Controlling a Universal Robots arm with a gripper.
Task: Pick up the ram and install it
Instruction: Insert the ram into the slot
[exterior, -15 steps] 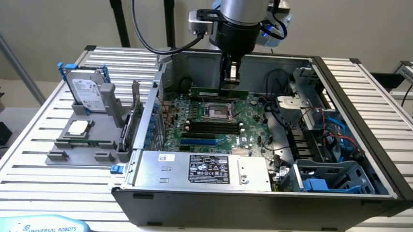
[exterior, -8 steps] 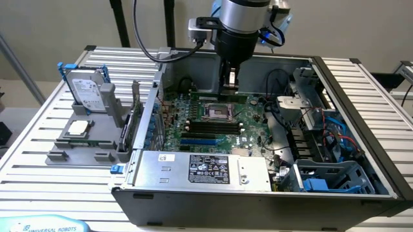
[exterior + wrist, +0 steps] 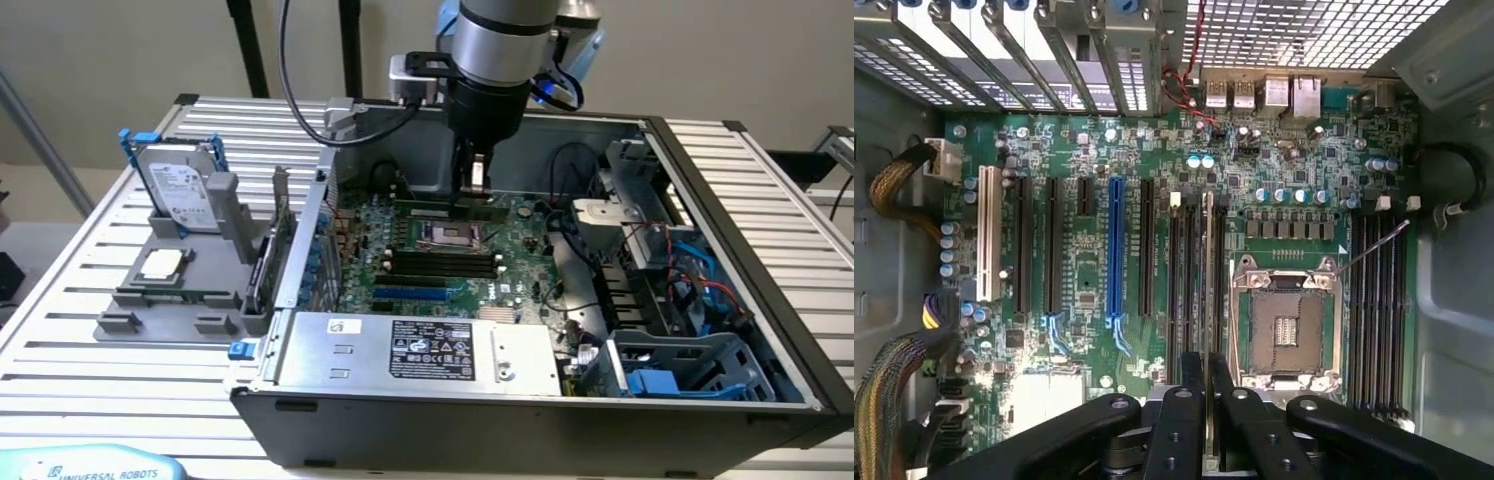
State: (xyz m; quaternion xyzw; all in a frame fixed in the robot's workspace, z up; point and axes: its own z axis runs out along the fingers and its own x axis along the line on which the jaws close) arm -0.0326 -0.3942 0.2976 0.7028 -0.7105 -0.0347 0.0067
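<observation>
Upper centre, exterior view: my gripper [image 3: 475, 192] is clamped mid-length on the ram [image 3: 451, 210], a light, stiff, probably brittle stick best held by its long edges.

Pincer [image 3: 473, 196] with ram [image 3: 430, 210] over motherboard [image 3: 525, 243]

Beige wall [image 3: 120, 50], slatted metal table [image 3: 790, 195]
</observation>
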